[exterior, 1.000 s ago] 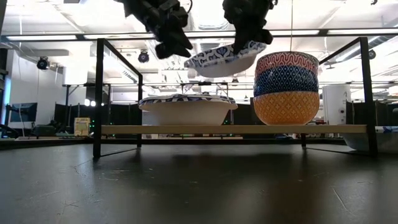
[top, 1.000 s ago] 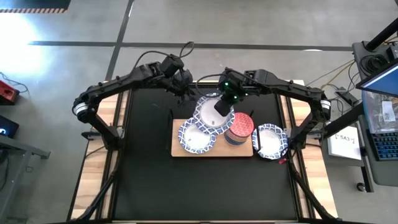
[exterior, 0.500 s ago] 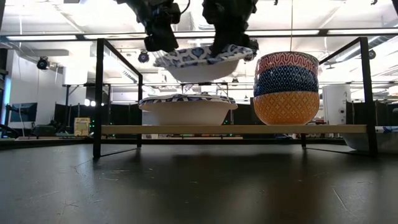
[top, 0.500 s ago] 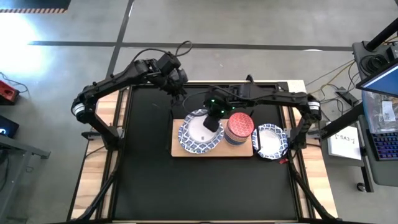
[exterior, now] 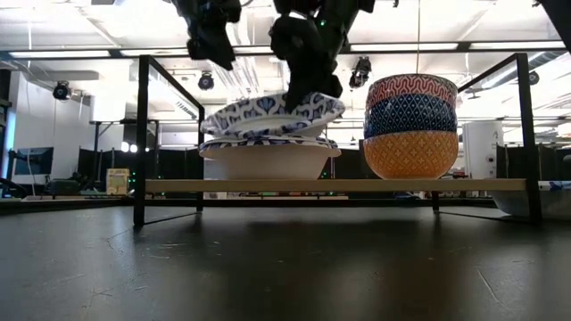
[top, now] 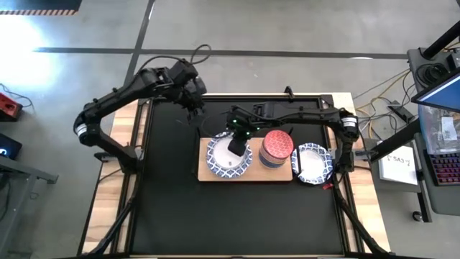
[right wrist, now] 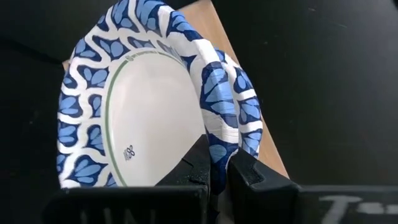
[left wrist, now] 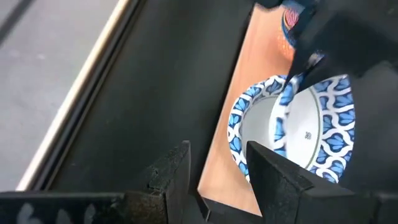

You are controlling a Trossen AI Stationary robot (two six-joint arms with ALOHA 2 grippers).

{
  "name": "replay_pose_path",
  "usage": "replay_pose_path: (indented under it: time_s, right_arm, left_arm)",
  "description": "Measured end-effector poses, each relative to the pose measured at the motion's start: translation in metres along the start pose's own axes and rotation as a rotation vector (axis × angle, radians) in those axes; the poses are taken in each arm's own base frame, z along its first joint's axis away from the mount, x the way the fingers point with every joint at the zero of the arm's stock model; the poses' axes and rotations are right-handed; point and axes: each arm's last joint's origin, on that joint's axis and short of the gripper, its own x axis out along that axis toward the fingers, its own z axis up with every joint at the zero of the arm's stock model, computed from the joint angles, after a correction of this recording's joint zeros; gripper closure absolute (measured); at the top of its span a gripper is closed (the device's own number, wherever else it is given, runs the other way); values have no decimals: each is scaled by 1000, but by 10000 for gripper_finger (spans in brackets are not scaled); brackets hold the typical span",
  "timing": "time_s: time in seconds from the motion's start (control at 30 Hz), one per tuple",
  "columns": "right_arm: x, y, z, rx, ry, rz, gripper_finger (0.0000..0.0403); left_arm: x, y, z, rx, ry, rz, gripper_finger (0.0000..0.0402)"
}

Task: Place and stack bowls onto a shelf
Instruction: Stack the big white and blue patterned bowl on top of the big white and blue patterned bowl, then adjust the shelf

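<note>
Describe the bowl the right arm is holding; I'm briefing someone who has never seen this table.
Find the light-brown wooden shelf on the black table. At its left end sits a stack of wide blue-and-white patterned bowls. The one meant is the tilted top bowl, pinched at its rim by the right pincer, unlike the level ones beneath.

From overhead we look straight down on the whole black table [top: 172,208], the shelf [top: 205,175] just past centre toward 1 o'clock. Our low camera sits at tabletop level, facing across beneath that shelf [exterior: 339,185] into the room. Both wrist cameras sit close, sharing the wide patterned bowl [left wrist: 317,124] [right wrist: 124,118].
</note>
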Motion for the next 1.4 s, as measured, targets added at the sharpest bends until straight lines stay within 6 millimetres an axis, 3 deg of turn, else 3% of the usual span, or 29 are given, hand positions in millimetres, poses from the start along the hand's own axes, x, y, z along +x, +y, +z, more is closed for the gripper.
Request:
replay_pose_path:
  time_s: [0.33, 0.57, 0.8, 1.07, 1.3, 1.4]
  right_arm:
    - [9, 0, 1, -30, 2, 0, 380]
    - [5, -1, 2, -45, -11, -5, 323]
    - [-2, -5, 4, -95, -15, -104, 265]
    - [-45, -2, 16, -84, -10, -143, 240]
    - [-75, -5, -7, 25, 248, -209, 253]
    - [-89, -8, -15, 73, 290, -291, 260]
  left_arm:
    - [-52, -9, -13, -7, -133, 63, 262]
    - [-80, -14, -24, -24, -200, 116, 262]
    - [-93, -17, -32, -32, -222, 122, 262]
    - [-78, -15, -42, -63, -163, 124, 262]
    - [-40, -11, -63, -90, -72, 119, 262]
    - [-27, -10, -72, -80, -109, 120, 262]
